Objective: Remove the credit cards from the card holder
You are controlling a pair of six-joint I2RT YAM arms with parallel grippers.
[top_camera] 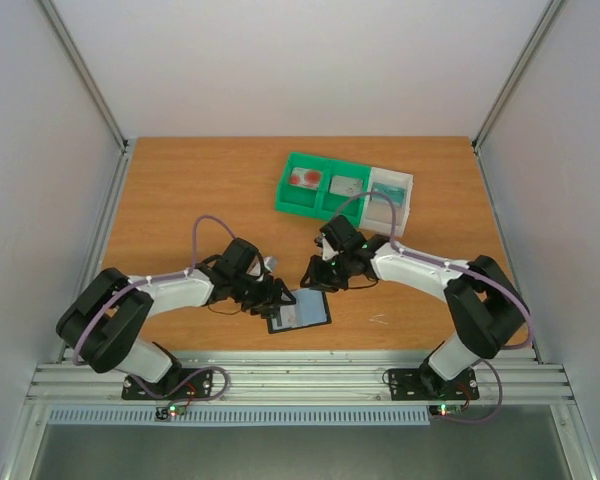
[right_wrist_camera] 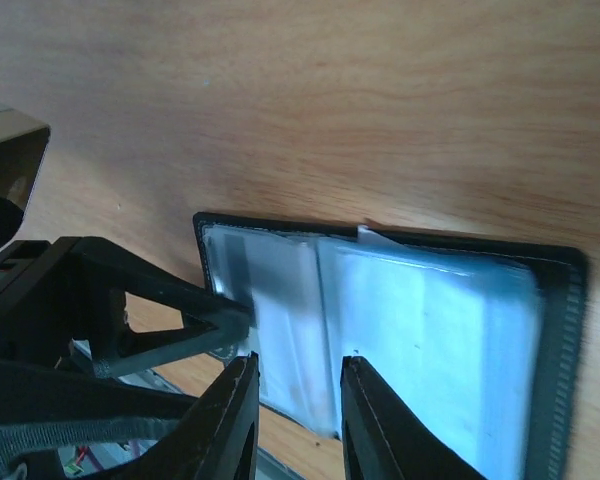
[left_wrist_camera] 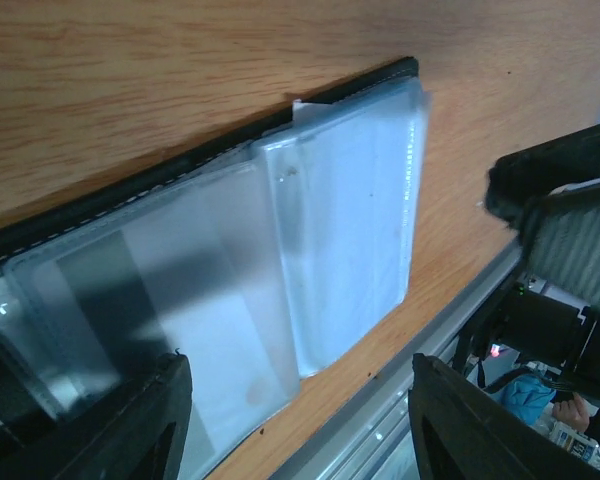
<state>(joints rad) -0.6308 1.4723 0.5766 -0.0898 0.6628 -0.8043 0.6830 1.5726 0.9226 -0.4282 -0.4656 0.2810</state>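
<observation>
My left jaws stand wide over the open card holder [left_wrist_camera: 340, 220]; my left fingertips are not touching it. My right jaws: narrow, empty.

overhead far; wrists near card holder [top_camera: 300, 310]

Wooden surface [top_camera: 180, 190] under the left pincer [top_camera: 277, 296] — white walls [top_camera: 280, 60] beyond and either side, evenly lit — aluminium rails [top_camera: 300, 380] behind.
</observation>
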